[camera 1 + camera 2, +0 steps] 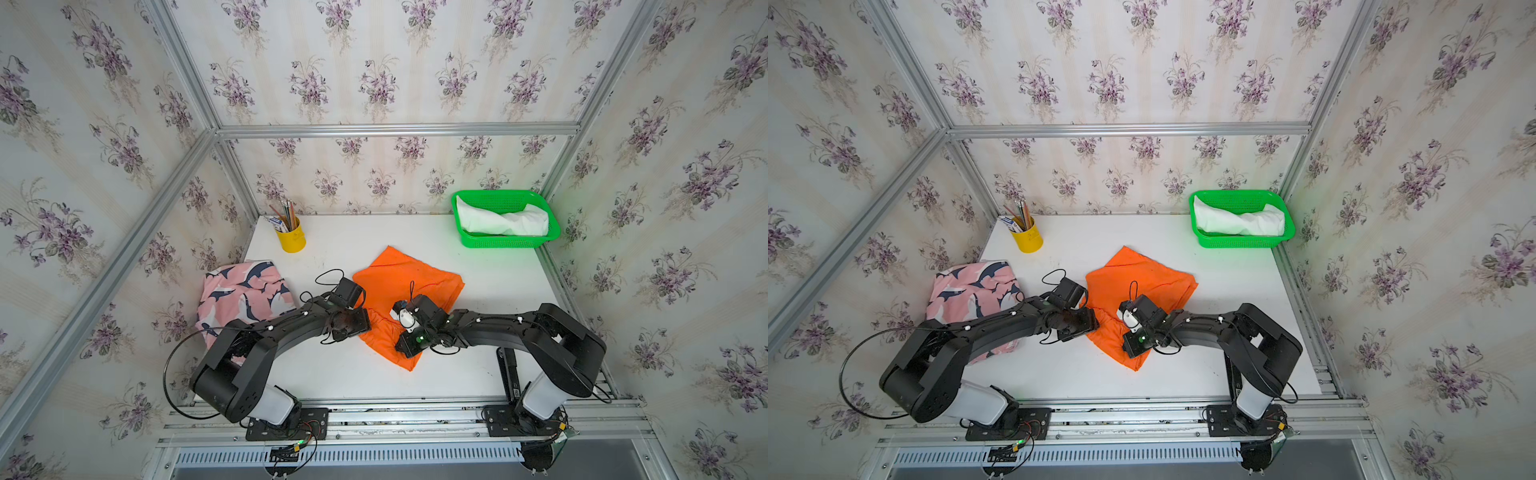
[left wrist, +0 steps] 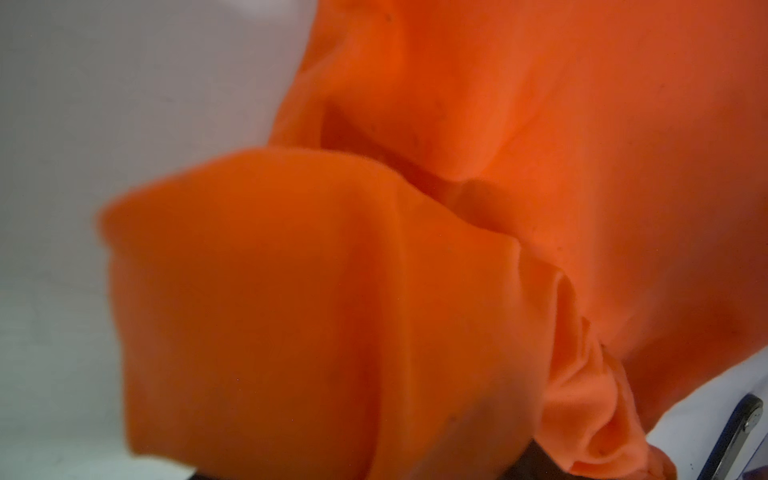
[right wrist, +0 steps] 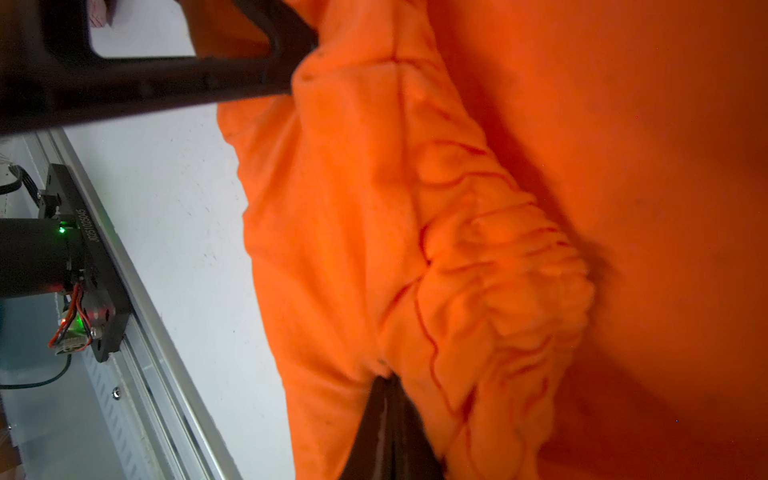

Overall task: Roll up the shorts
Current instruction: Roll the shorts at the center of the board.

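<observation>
The orange shorts [image 1: 409, 274] [image 1: 1142, 274] lie crumpled in the middle of the white table [image 1: 498, 316]. My right gripper [image 3: 386, 380] is shut on a fold of them near the gathered waistband [image 3: 498, 270]; in both top views it sits on their near part [image 1: 405, 338] [image 1: 1133, 338]. My left gripper [image 1: 365, 322] [image 1: 1094, 322] is at their left edge. Orange cloth [image 2: 291, 311] fills the left wrist view and hides its jaws. The pink shark-print shorts [image 1: 241, 295] [image 1: 971, 291] lie at the left. The white shorts [image 1: 503, 222] [image 1: 1241, 222] lie in a basket.
A green basket [image 1: 498, 243] [image 1: 1237, 242] stands at the back right corner. A yellow cup [image 1: 292, 241] [image 1: 1027, 241] of pencils stands at the back left. Metal frame rails and papered walls close in the table on three sides.
</observation>
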Robot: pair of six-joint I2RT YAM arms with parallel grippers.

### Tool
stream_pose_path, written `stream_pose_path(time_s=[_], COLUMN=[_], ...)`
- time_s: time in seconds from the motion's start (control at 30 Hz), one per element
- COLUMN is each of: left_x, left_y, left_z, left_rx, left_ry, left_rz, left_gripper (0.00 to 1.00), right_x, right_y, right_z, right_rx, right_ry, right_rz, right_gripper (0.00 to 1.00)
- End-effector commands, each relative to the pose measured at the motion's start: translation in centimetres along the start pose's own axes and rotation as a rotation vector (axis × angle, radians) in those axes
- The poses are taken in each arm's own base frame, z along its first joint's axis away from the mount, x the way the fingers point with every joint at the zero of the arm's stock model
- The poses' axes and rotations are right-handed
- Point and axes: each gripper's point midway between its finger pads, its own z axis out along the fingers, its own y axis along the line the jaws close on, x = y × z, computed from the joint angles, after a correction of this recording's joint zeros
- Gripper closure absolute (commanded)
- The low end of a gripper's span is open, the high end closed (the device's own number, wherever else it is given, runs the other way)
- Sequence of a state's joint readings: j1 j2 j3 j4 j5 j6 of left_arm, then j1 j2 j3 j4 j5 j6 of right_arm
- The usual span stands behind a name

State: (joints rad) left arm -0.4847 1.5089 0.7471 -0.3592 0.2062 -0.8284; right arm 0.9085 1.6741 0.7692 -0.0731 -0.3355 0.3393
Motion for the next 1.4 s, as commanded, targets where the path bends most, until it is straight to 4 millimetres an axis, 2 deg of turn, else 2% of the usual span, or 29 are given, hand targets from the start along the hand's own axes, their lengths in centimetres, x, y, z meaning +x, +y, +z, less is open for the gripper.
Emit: stream_pose_path(time_s=[0.0, 0.13, 0.2, 0.27, 0.37, 0.5, 0.57, 0.7, 0.73, 0.83, 1.0, 1.03, 1.23, 1.37], left_x=[-0.7, -1.0, -0.9, -0.6, -0.1, 0.5, 0.6, 1.1, 1.3, 1.6, 2.1, 2.2, 3.4, 3.9], left_y=[0.9, 0.3, 0.3, 0.2, 0.1, 0.2, 0.1, -0.3, -0.3, -0.5, -0.5, -0.6, -0.8, -0.9], left_z=[0.1, 0.0, -0.2, -0.6, -1.3, -2.1, -2.4, -3.0, -3.0, -3.3, -3.6, -3.7, -3.5, -3.7], left_rx=[-0.041, -0.022, -0.016, -0.006, 0.014, 0.022, 0.031, 0.060, 0.064, 0.072, 0.082, 0.087, 0.125, 0.142], left_ry=[-0.008, -0.002, 0.001, 0.005, 0.006, 0.015, 0.018, 0.032, 0.041, 0.056, 0.075, 0.081, 0.125, 0.144], left_rz=[0.016, 0.030, 0.032, 0.034, 0.031, 0.028, 0.025, 0.020, 0.018, 0.018, 0.016, 0.014, -0.003, -0.003], left_gripper=[0.42, 0.65, 0.70, 0.73, 0.75, 0.76, 0.75, 0.75, 0.75, 0.75, 0.75, 0.75, 0.75, 0.74], right_x=[4.5, 3.8, 2.9, 1.6, -0.5, -2.7, -3.5, -4.7, -5.0, -5.4, -5.2, -5.3, -6.1, -6.5], right_y=[-4.2, -4.5, -4.6, -4.2, -2.5, 1.1, 3.2, 6.7, 7.2, 8.4, 7.8, 7.5, 5.1, 5.2], right_z=[-0.6, -1.4, -2.2, -3.4, -5.5, -7.2, -7.2, -5.9, -5.4, -3.6, -0.5, -0.2, 0.1, -0.2], right_rx=[0.205, 0.240, 0.270, 0.298, 0.344, 0.398, 0.401, 0.445, 0.470, 0.540, 0.682, 0.712, 0.931, 0.960], right_ry=[0.152, 0.128, 0.091, 0.038, -0.058, -0.164, -0.210, -0.271, -0.289, -0.307, -0.309, -0.315, -0.354, -0.415], right_rz=[0.024, 0.019, 0.016, -0.005, -0.080, -0.237, -0.322, -0.506, -0.549, -0.681, -0.829, -0.842, -0.932, -0.976], right_gripper=[0.93, 0.92, 0.91, 0.87, 0.80, 0.65, 0.55, 0.36, 0.29, 0.20, 0.01, 0.00, 0.01, 0.11])
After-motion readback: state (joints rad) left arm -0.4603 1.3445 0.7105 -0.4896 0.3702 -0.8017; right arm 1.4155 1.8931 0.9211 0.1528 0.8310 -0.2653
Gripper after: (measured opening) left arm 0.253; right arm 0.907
